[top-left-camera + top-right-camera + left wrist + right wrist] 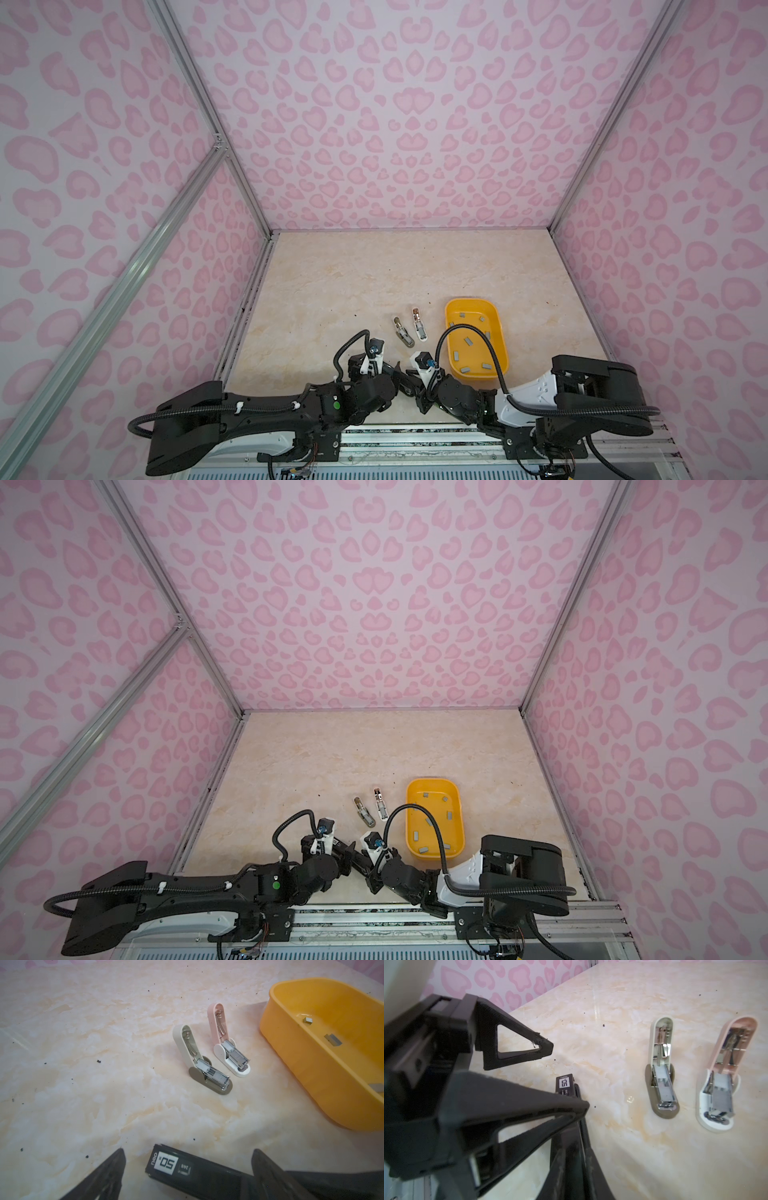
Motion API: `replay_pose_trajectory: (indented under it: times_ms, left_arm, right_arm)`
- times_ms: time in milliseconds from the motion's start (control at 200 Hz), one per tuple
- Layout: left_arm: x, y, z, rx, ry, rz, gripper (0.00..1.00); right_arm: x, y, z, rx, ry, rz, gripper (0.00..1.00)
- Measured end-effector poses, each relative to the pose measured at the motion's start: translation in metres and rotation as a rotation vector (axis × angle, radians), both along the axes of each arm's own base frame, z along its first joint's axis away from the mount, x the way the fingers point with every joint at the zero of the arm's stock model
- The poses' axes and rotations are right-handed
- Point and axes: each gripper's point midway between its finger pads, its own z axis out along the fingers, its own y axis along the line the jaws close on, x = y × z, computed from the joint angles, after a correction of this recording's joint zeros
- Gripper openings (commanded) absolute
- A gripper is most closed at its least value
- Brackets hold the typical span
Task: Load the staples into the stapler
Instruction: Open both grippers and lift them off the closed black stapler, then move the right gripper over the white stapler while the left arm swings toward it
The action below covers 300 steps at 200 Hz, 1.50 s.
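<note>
Grippers first, two of them. Left gripper [189, 1150] is spread wide and holding nothing, with a finger either side of the one black stapler [187, 1169]. Right gripper [572, 1153] is pinched in on that stapler, at the end away from its label. Further right, two mini staplers sit flipped open side by side: an olive one [402, 331] and a pink one [419, 327]. Then one yellow tub [469, 300] with the staples [468, 341] loose inside, eight strips that I can count.
</note>
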Motion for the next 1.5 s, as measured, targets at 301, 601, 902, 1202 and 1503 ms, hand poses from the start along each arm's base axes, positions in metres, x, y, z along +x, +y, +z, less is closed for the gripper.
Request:
replay_pose_trajectory:
  times_ms: [301,601,902,1202,1503]
  left_arm:
    - [0.003,-0.007,-0.008,0.004,0.007,0.017,0.95]
    - [0.002,-0.001,-0.004,-0.022,-0.003,0.025,0.95]
    - [0.0,0.011,-0.01,-0.037,-0.001,0.045,0.95]
    - [0.015,0.024,0.036,-0.172,-0.065,0.108,0.95]
    - [0.043,0.088,0.087,-0.36,-0.126,0.29,0.95]
  right_arm:
    - [-0.002,-0.003,-0.001,0.017,0.003,-0.011,0.18]
    - [-0.005,0.003,-0.004,0.03,-0.022,-0.036,0.17]
    - [-0.005,0.0,-0.013,0.093,0.01,-0.065,0.18]
    - [-0.003,0.013,0.027,0.066,0.012,-0.062,0.42]
    - [-0.009,0.012,0.024,-0.068,0.035,-0.034,0.65]
